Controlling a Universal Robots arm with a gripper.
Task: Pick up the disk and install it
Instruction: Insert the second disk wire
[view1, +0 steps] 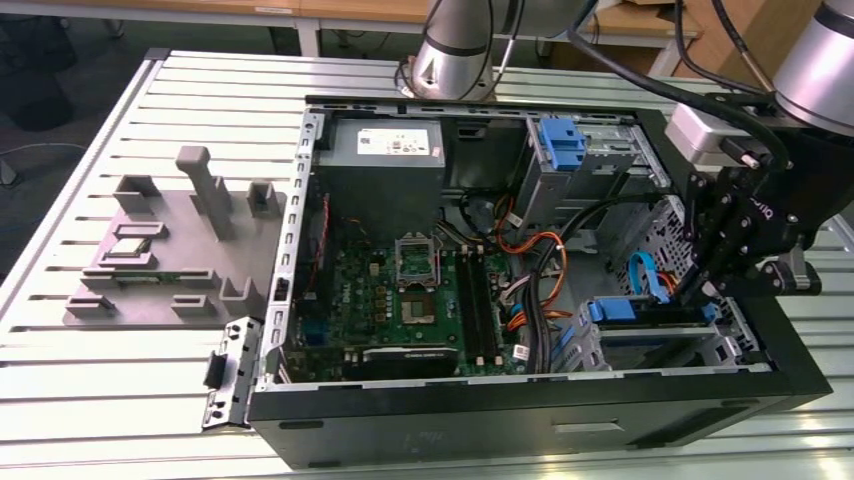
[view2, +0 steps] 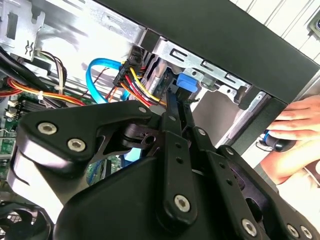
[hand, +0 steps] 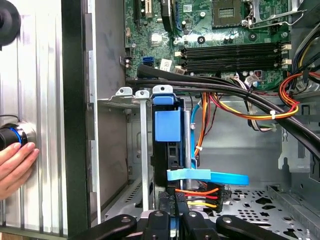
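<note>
Our gripper (view2: 176, 112) sits low in the computer case (view1: 534, 410), fingers pinched on the disk (hand: 167, 125). We see the disk standing on its edge in the metal drive cage (hand: 131, 95), beside the colored wires (hand: 197, 195). We think we are pushing it home. Next it needs a straight, gentle push. A person's hand (hand: 15, 167) rests outside.

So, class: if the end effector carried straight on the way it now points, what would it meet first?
Most likely the disk, edge-on in the drive cage just beyond the end effector; depth is unclear.
</note>
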